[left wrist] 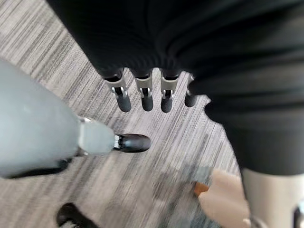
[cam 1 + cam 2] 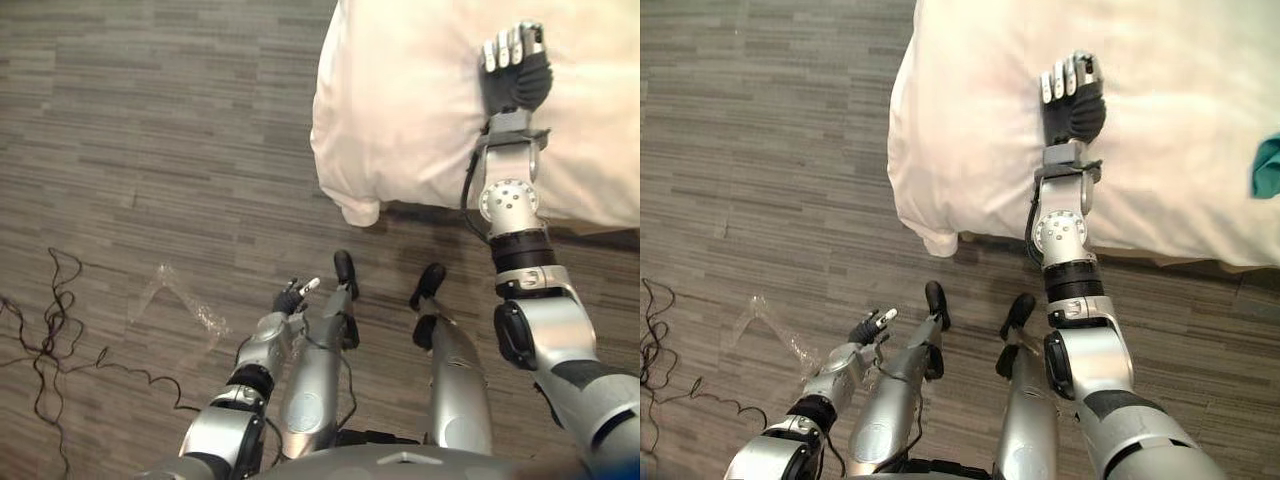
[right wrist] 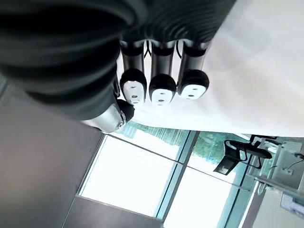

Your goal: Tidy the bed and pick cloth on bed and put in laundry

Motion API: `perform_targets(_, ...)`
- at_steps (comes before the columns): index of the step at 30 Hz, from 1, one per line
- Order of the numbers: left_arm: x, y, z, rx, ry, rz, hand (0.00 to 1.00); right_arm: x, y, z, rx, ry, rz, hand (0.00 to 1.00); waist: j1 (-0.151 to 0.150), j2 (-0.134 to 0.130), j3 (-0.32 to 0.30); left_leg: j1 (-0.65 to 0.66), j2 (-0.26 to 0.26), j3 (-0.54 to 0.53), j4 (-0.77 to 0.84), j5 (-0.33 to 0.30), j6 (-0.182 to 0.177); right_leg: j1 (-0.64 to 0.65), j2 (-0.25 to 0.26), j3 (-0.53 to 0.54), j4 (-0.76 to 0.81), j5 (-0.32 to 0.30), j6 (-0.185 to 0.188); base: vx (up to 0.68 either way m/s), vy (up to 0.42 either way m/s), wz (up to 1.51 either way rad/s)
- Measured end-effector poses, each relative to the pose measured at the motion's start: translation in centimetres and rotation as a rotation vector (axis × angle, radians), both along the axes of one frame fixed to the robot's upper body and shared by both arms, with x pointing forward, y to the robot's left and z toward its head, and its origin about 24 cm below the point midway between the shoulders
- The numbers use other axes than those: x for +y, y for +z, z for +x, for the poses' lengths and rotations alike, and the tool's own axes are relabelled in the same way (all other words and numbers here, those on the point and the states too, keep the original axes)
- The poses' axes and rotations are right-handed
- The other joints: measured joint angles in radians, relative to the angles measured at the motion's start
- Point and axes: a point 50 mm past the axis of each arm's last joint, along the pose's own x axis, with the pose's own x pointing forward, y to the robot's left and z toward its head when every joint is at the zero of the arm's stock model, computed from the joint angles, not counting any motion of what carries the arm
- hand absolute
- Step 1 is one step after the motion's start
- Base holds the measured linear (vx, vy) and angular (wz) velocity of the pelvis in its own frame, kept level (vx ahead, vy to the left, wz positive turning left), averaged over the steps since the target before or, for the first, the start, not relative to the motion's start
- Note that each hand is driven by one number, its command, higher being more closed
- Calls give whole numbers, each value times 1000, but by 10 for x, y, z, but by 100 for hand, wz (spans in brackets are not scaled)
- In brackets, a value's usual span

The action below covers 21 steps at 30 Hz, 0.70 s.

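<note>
Far to the left, we see a crumpled clear plastic wrapper (image 2: pixel 178 300) lying on the grey plank floor (image 2: pixel 150 120). Just right of it, our left hand (image 2: pixel 291 298) hangs low above the floor. It is well short of the bed, and its fingers (image 1: pixel 144 94) are loose and apart, pointing down and touching nothing.

Further right, the bed (image 2: pixel 400 110) comes in from the top, covered in pale white bedding, with one rounded corner drooping toward the floor. Our right hand (image 2: pixel 516 62) reaches out over this bedding, palm upward. In its wrist view the fingertips (image 3: pixel 163 88) are curled in toward the palm beside the thumb with nothing between them, and a large window (image 3: pixel 142 175) shows beyond the white cover.

At the far right edge, a teal cloth (image 2: pixel 1268 168) lies on the bed, well apart from the right hand, and neither hand touches it.
</note>
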Motion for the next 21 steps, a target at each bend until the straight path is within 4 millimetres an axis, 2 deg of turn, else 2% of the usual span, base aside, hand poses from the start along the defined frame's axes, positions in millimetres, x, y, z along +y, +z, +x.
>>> perform_targets(3, -5, 3, 2, -4, 19, 0, 0, -5, -18, -7, 4, 7, 33, 100, -17, -9, 6, 3, 6, 10, 6, -1, -2, -11, -1, 7, 27, -16, -4, -39, -43, -11)
perform_targets(4, -9, 7, 5, -15, 32, -1, 0, -9, -34, -12, 21, -3, 43, 100, -31, -18, 9, 13, 11, 28, 6, -10, -14, -14, 4, 21, 34, -22, -2, -20, -47, -26)
perform_targets(6, -10, 11, 8, -26, 51, -15, 0, -11, -45, -17, 32, -7, 61, 100, -46, -27, 15, 27, 13, 52, 6, -16, -12, -15, 9, 41, 34, -22, -1, -3, -28, -37)
perform_targets(10, -6, 26, 21, -68, 86, -25, 0, -34, -79, -32, 89, -68, 89, 100, -88, -40, 15, 50, 20, 102, 14, -36, -13, -11, 18, 76, 25, -8, -4, 47, -4, -33)
perform_targets(11, -4, 32, 26, -82, 96, -26, 0, -47, -99, -37, 152, -106, 105, 100, -97, -53, 20, 65, 25, 124, 22, -44, -7, -2, 24, 92, 23, -3, -4, 108, -3, -34)
perform_targets(12, -4, 33, 28, -86, 98, -29, 0, -55, -110, -39, 193, -130, 116, 100, -101, -53, 20, 70, 29, 128, 27, -49, -6, 6, 28, 94, 18, -1, -2, 133, -6, -39)
perform_targets(13, -3, 37, 30, -96, 108, -39, 0, -70, -137, -48, 290, -179, 142, 100, -102, -58, 20, 85, 36, 140, 40, -63, -10, 23, 35, 103, 6, 2, -2, 125, -4, -24)
perform_targets(14, -1, 37, 31, -99, 112, -42, 0, -76, -149, -53, 335, -200, 150, 0, -103, -59, 21, 96, 38, 146, 43, -68, -11, 33, 38, 108, 3, 3, -1, 141, -1, -31)
perform_targets(16, 7, 36, 30, -89, 110, -43, 0, -92, -191, -78, 492, -269, 101, 0, -110, -64, 20, 145, 51, 171, 58, -97, -19, 82, 52, 121, -11, 3, -1, 144, 1, -36)
perform_targets(18, 17, 34, 28, -85, 104, -44, 0, -98, -210, -91, 580, -296, 26, 0, -124, -70, 18, 183, 63, 191, 76, -120, -26, 120, 63, 130, -24, 2, 0, 125, 2, -39)
perform_targets(19, 21, 33, 27, -90, 86, -40, 0, -101, -219, -98, 638, -326, -91, 0, -136, -70, 18, 210, 68, 197, 77, -129, -31, 151, 71, 135, -42, 3, 1, 108, 7, -32)
perform_targets(20, 23, 33, 26, -90, 79, -34, 0, -102, -224, -103, 673, -340, -154, 0, -139, -71, 18, 224, 70, 201, 75, -132, -33, 166, 76, 136, -50, 4, 3, 93, 17, -25)
perform_targets(21, 26, 32, 25, -90, 61, -17, 0, -103, -235, -108, 745, -352, -295, 0, -142, -76, 17, 254, 75, 207, 68, -136, -37, 200, 86, 137, -73, 7, 7, 88, 19, -18)
